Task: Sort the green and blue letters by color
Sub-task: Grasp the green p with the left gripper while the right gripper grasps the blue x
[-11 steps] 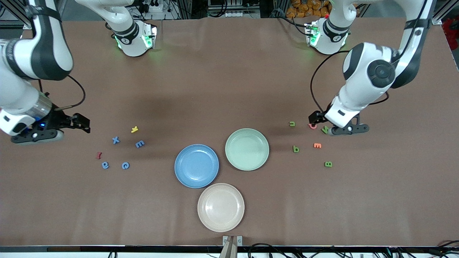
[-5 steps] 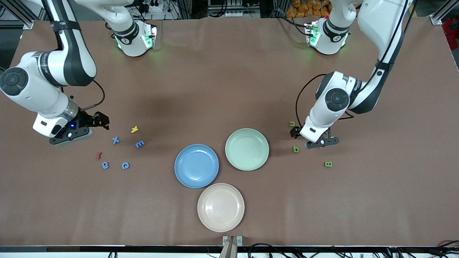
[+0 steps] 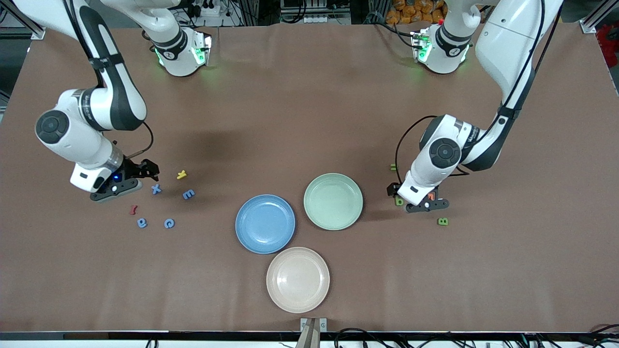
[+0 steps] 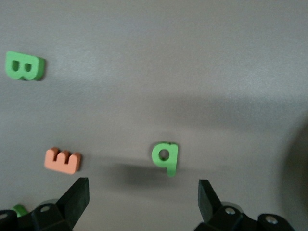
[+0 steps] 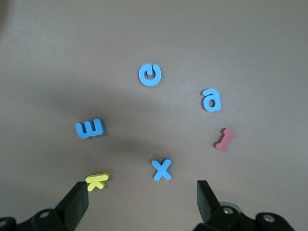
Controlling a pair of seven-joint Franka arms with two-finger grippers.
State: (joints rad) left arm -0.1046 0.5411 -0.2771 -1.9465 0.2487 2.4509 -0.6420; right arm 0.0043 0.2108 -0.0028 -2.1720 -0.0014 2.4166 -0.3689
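Toward the right arm's end of the table lie a blue x (image 3: 155, 189), a blue m (image 3: 188, 194), a blue a (image 3: 141, 223) and a blue c (image 3: 169, 223). My right gripper (image 3: 116, 187) hangs open and empty just beside the x (image 5: 162, 169). Toward the left arm's end I see a green B (image 3: 442, 221), a green p (image 4: 166, 156) and a green u (image 3: 393, 167), half hidden by the arm. My left gripper (image 3: 425, 206) hovers open and empty (image 4: 142, 187) over the table beside the p.
A blue plate (image 3: 242, 212), a green plate (image 3: 309, 193) and a beige plate (image 3: 271, 270) sit mid-table. A yellow letter (image 3: 181, 174) and a dark red one (image 3: 133, 209) lie among the blue letters. An orange letter (image 4: 62, 160) lies beside the left gripper.
Both arms swung in toward the plates. The right gripper came up to the blue x; the left gripper shifted from the pink and green letters to beside the green p. Both stayed open.
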